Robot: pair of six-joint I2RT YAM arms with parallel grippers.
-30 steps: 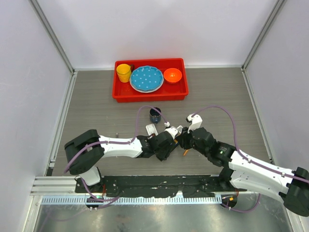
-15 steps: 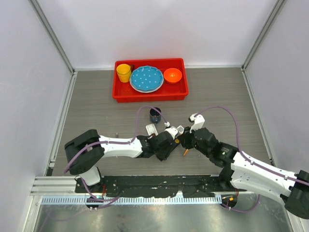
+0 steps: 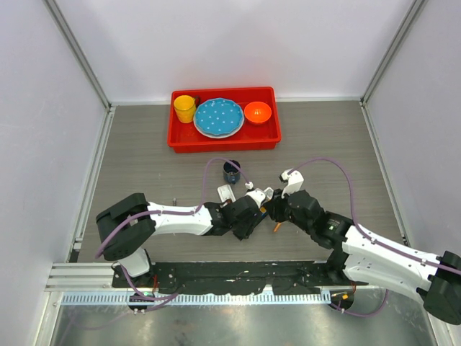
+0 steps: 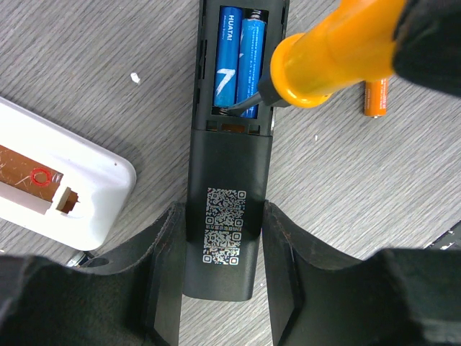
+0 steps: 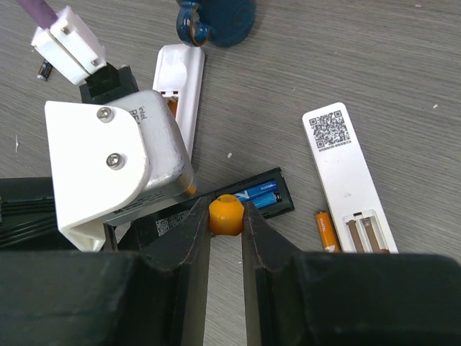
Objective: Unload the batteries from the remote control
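A black remote control (image 4: pixel 229 155) lies back-up on the table, its battery bay uncovered. My left gripper (image 4: pixel 223 220) is shut on its lower end, one finger against each long side. Two blue batteries (image 4: pixel 240 54) sit side by side in the bay. My right gripper (image 5: pixel 225 220) is shut on an orange-handled screwdriver (image 5: pixel 225 210). The screwdriver's dark tip (image 4: pixel 248 104) rests at the spring end of the left-hand blue battery. A loose orange battery (image 4: pixel 375 97) lies on the table just right of the remote. In the top view both grippers (image 3: pixel 263 207) meet at the table's middle.
A white remote (image 5: pixel 347 173) with an uncovered, bare bay lies right of the black one. A second white remote (image 4: pixel 57 180) lies to its left. A blue mug (image 3: pixel 231 171) stands just behind. At the back, a red tray (image 3: pixel 223 146) holds a cup, plate and bowl.
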